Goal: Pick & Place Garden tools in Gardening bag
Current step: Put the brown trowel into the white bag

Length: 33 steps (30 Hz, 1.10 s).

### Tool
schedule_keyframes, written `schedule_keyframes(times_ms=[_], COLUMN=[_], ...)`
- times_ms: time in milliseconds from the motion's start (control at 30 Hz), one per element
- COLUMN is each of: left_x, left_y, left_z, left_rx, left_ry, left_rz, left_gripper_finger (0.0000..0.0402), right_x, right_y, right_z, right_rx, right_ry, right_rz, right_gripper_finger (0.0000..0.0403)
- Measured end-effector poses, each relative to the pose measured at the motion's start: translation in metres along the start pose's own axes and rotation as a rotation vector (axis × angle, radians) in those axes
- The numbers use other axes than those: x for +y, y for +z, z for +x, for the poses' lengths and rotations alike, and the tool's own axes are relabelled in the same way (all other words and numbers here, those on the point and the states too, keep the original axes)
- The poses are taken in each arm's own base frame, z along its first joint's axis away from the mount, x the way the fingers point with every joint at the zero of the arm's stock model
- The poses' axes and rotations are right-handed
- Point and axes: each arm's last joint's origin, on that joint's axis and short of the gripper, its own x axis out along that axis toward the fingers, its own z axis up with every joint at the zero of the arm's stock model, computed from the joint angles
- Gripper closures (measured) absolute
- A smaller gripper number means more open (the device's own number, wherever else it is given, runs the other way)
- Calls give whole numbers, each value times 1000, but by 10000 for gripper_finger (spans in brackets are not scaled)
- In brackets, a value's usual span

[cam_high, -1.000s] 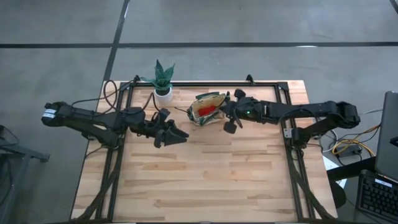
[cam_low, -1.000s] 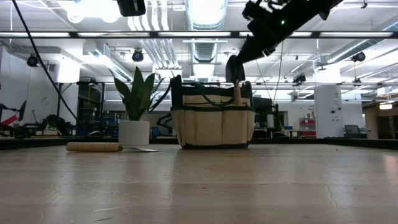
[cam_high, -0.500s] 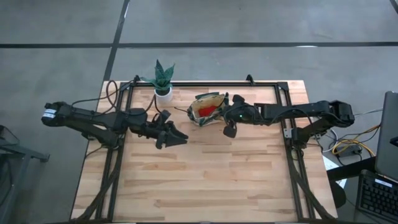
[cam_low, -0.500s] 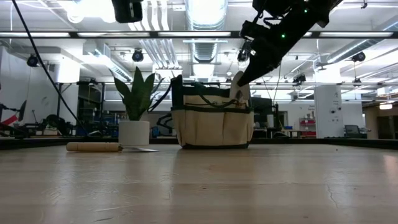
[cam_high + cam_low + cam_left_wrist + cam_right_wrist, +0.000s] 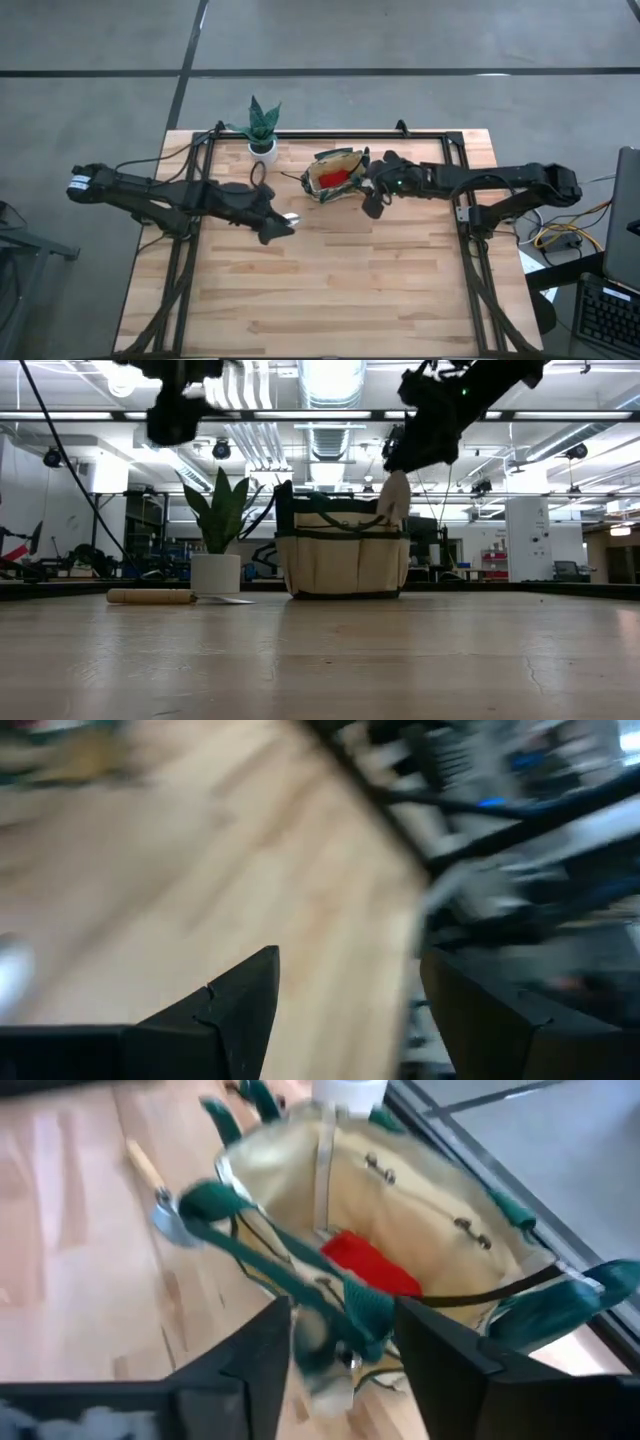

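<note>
Right gripper (image 5: pixel 372 203), jaws parted, hangs at the bag's (image 5: pixel 335 172) three o'clock rim. Remaining trowel (image 5: pixel 165 596) lies at the bag's nine o'clock: rigid, light; best pinched mid-handle. Left gripper (image 5: pixel 276 226) spread, nearby

left gripper (image 5: pixel 283 226) | fingers apart, high over table; right gripper (image 5: pixel 372 198) | fingers parted, arm outstretched

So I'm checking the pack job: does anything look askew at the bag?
One trowel leans against the gardening bag, its blade poking above the rim instead of inside. The right gripper hangs just above it.
</note>
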Motion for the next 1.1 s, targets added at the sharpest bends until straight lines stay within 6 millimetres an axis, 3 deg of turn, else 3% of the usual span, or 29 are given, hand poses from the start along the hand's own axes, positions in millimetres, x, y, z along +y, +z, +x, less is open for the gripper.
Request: schedule_keyframes(times_ms=[267,600,767,1100], left_x=[36,70,99,141], left_y=[-19,-42,-52,-55], left_z=[-8,11,25,47], left_rx=[90,321,419,538], left_ry=[481,599,712,804], left_rz=[85,143,134,169], left_gripper_finger=[156,156,156,160], right_x=[-5,-9,-8,-8], right_y=[28,69,83,86], right_z=[-43,-90,-100,-103], right_rx=[-166,-351,-399,-421], right_ry=[41,94,106,114], right_rz=[92,196,187,202], right_gripper_finger=[190,188,188,199])
